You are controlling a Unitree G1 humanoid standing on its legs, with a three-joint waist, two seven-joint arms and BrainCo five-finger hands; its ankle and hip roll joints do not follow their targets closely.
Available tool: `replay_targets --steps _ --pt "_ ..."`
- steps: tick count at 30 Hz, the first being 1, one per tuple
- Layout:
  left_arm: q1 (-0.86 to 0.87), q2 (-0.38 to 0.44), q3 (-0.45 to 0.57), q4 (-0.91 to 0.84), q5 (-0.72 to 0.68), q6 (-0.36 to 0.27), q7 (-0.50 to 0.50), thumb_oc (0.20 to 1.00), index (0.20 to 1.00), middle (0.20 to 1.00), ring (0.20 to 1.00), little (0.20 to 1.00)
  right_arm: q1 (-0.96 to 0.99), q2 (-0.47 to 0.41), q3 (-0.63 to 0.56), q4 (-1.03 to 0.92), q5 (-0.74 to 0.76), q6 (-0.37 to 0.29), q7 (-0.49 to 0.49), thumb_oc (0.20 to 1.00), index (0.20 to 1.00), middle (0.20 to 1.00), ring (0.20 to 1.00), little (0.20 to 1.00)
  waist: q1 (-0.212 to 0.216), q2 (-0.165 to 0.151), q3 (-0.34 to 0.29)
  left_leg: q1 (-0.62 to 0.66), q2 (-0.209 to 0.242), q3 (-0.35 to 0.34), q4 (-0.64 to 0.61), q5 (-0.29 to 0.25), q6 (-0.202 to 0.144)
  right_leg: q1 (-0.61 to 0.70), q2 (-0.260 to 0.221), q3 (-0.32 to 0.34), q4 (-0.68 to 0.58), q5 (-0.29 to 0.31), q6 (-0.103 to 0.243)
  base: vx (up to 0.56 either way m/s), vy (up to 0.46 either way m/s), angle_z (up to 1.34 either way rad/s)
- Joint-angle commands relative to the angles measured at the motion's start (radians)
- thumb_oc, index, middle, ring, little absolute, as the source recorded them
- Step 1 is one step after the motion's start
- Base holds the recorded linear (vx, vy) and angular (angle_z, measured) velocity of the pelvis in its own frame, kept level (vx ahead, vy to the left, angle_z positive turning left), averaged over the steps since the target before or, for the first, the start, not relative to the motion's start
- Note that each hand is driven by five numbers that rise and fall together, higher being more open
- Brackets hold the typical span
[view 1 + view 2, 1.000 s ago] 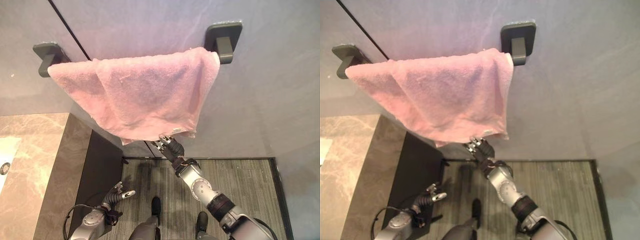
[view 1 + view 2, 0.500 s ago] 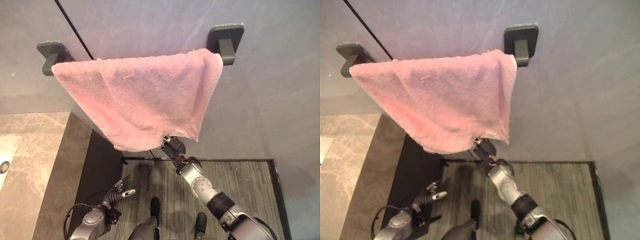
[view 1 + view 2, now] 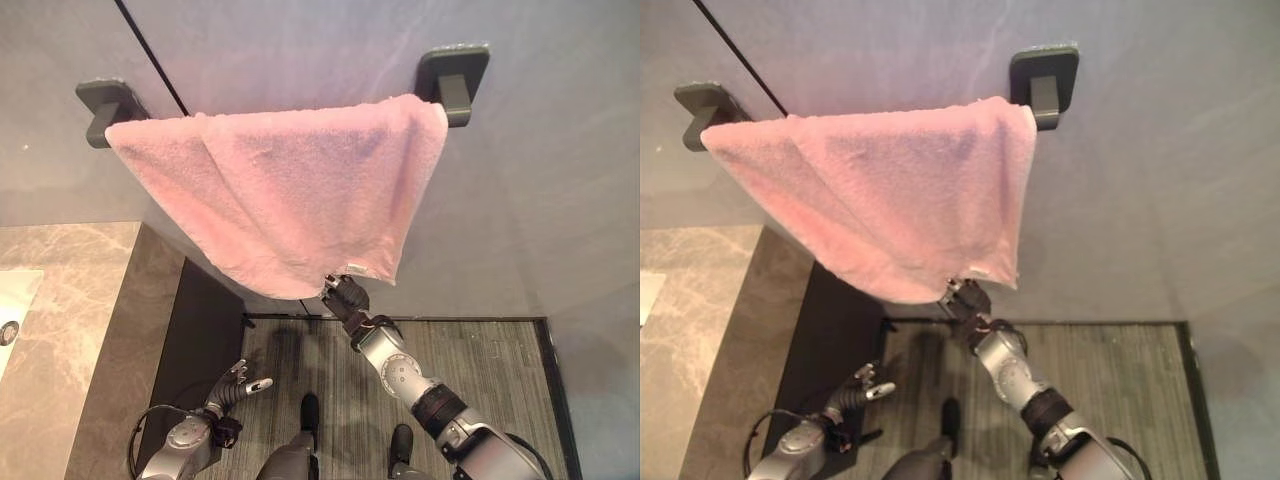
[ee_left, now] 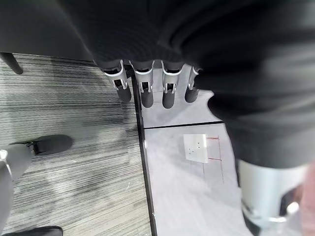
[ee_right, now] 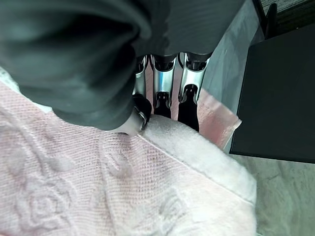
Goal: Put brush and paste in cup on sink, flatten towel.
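a pink towel (image 3: pixel 290 195) hangs over a dark wall rail between two dark brackets, the left bracket (image 3: pixel 103 108) and the right bracket (image 3: pixel 455 80). its cloth is bunched unevenly, so the lower edge runs down at a slant to a low corner just above the right hand (image 3: pixel 345 296). in the right wrist view the right hand's fingers (image 5: pixel 162 101) and thumb are curled closed on the towel's thick hemmed edge, with the pink cloth pinched between them and the wide pale hem band showing just past the fingertips. a black cabinet side (image 5: pixel 280 103) stands beyond the fingers, near the hem.

the left hand (image 3: pixel 238 386) hangs low beside the dark front of the vanity (image 3: pixel 205 340), well apart from the towel. its fingers (image 4: pixel 145 88) are relaxed and nearly straight, holding nothing, with the grey striped floor (image 4: pixel 69 162) and a pale wall panel carrying a white socket (image 4: pixel 197 147) showing past the fingertips.

a marble countertop (image 3: pixel 70 330) lies off to the left of the left hand's fingers, with the rim of a white sink (image 3: pixel 12 310) at its far edge.
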Motion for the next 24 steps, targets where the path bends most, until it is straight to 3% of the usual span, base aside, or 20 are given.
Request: replay_targets --steps 1,24 --pt "-0.027 0.064 -0.02 0.032 0.023 -0.042 0.009 1.0 1.0 1.0 1.0 1.0 -0.051 0.075 0.003 0.032 -0.035 0.001 0.003 0.2 0.2 0.2 0.2 0.2 0.022 -0.063 -0.022 -0.028 -0.011 -0.014 0.005 0.008 -0.04 -0.1 -0.137 0.126 -0.026 0.142 0.077 0.0 0.0 0.0" --pt "-0.042 0.055 -0.042 0.065 0.022 -0.043 0.007 1.0 1.0 1.0 1.0 1.0 -0.075 0.086 -0.012 0.182 -0.072 0.034 -0.011 0.2 0.2 0.2 0.2 0.2 0.029 -0.057 -0.024 -0.03 -0.012 -0.016 0.005 0.008 -0.039 -0.104 -0.136 0.129 -0.026 0.138 0.076 0.0 0.0 0.0"
